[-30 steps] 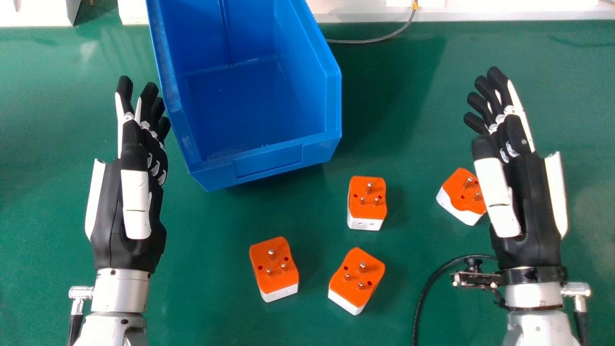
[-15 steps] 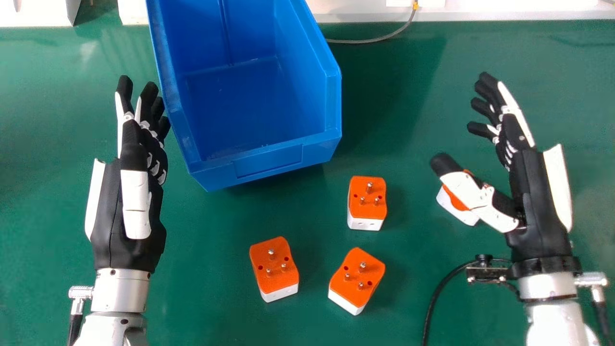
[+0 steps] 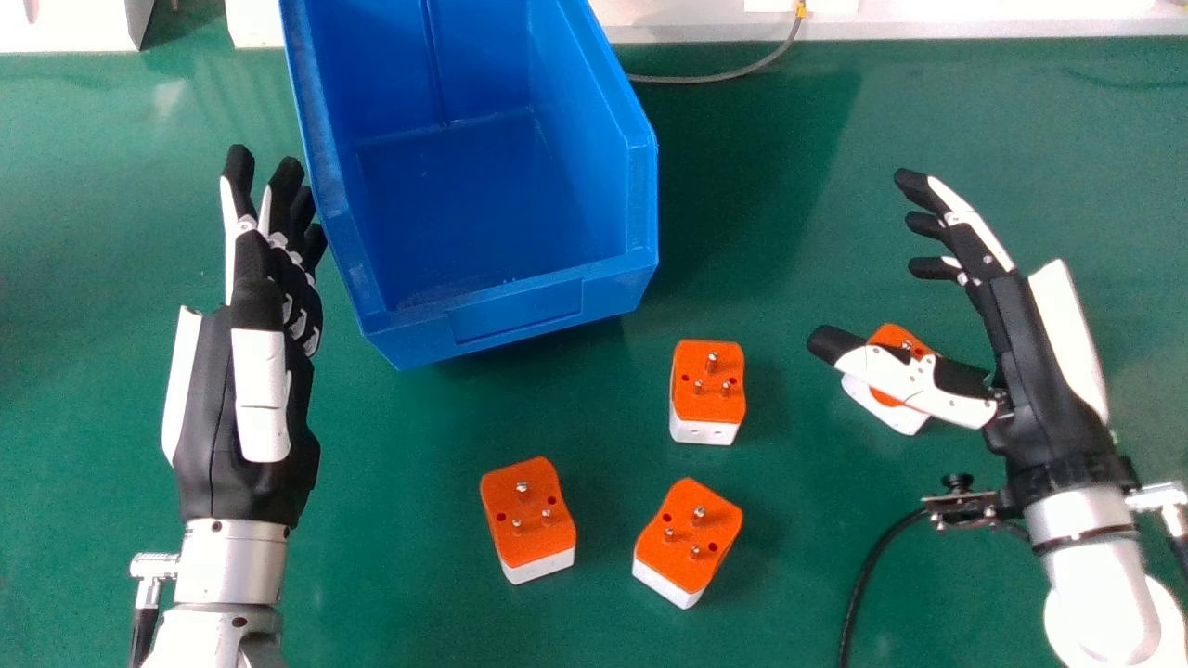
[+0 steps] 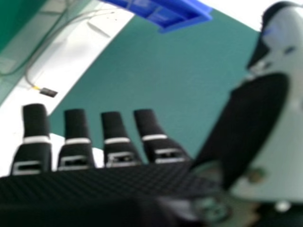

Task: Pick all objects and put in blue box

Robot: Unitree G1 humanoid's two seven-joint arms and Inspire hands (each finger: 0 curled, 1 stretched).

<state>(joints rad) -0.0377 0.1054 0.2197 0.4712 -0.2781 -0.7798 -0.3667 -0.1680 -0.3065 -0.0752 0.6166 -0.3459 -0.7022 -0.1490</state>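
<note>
On the green-topped bench, four blocky orange-and-white plug adapters with metal pins lie outside the deep, open-topped blue plastic box, three of them near its front wall side. The right robot hand is spread wide and empty, its thumb passing over the fourth adapter, while the left robot hand, fingers extended and empty, is beside the box.

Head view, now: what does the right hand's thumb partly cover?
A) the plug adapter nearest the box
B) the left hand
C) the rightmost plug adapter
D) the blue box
C: the right hand has its thumb across the view of the rightmost plug adapter, whose orange and white parts show on either side.
</note>
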